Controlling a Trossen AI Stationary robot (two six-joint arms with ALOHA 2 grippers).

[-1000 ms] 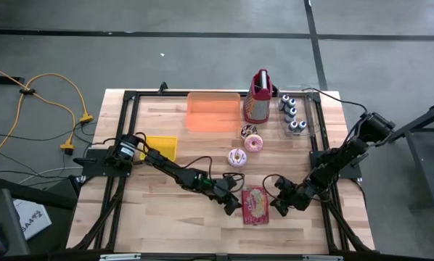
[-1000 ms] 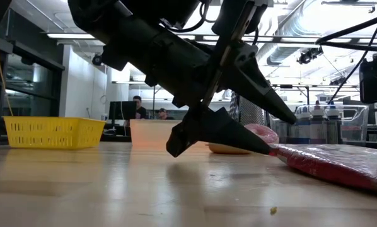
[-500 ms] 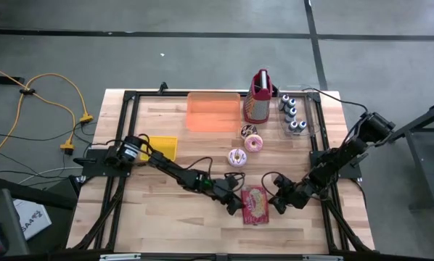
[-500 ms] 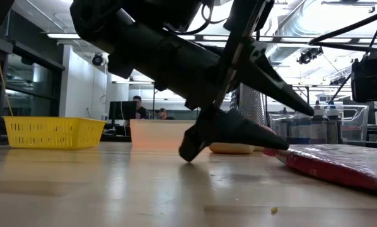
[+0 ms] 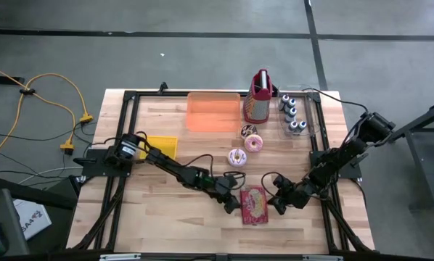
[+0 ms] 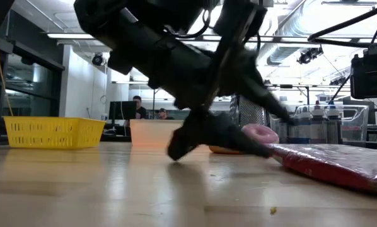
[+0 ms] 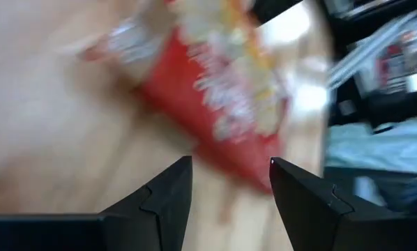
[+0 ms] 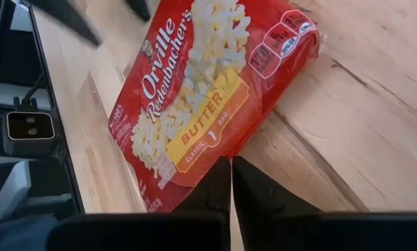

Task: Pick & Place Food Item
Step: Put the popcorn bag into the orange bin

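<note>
The popcorn bag (image 5: 255, 205), laid flat at the lower centre of the high view with its long axis running up and down the frame, is flanked by the spread-fingered left gripper (image 5: 232, 204) just beside its left edge and the closed right gripper (image 5: 280, 205) to its right.

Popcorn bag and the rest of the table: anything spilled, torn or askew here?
Nothing stands out. The popcorn bag lies flat and sealed on the table, between the open left gripper and the shut right gripper. The donuts sit apart, intact.
</note>
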